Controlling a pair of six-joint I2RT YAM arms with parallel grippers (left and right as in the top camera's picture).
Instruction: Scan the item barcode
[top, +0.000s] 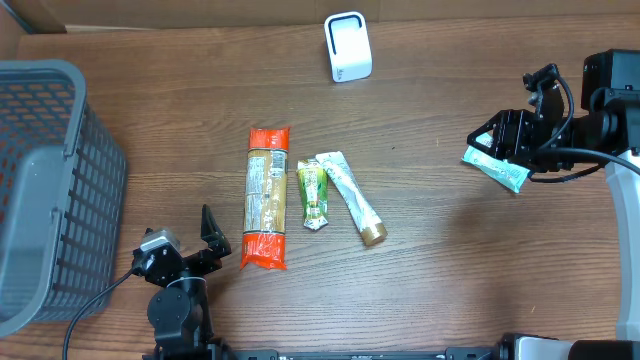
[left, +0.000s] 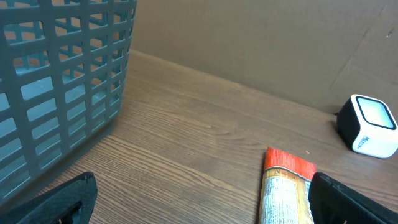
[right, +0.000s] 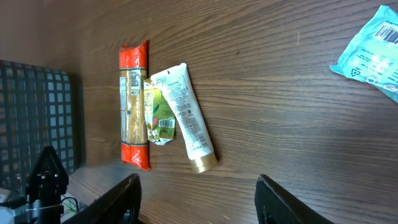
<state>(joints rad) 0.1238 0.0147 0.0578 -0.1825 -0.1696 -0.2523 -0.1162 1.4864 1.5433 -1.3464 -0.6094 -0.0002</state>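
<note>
A teal packet (top: 497, 170) (right: 372, 51) lies flat on the table at the right. My right gripper (top: 492, 138) (right: 199, 200) hovers just above and beside it, open, with nothing between its fingers. The white barcode scanner (top: 348, 47) (left: 372, 125) stands at the back centre. An orange-red long packet (top: 266, 198) (left: 285, 190) (right: 133, 102), a green sachet (top: 313, 195) (right: 158, 115) and a white tube with a gold cap (top: 350, 196) (right: 188, 115) lie side by side mid-table. My left gripper (top: 182, 245) (left: 202, 205) rests low at the front left, open wide and empty, its right finger by the long packet.
A grey plastic basket (top: 45, 180) (left: 59, 81) stands at the left edge. A cardboard wall (left: 261, 43) runs behind the table.
</note>
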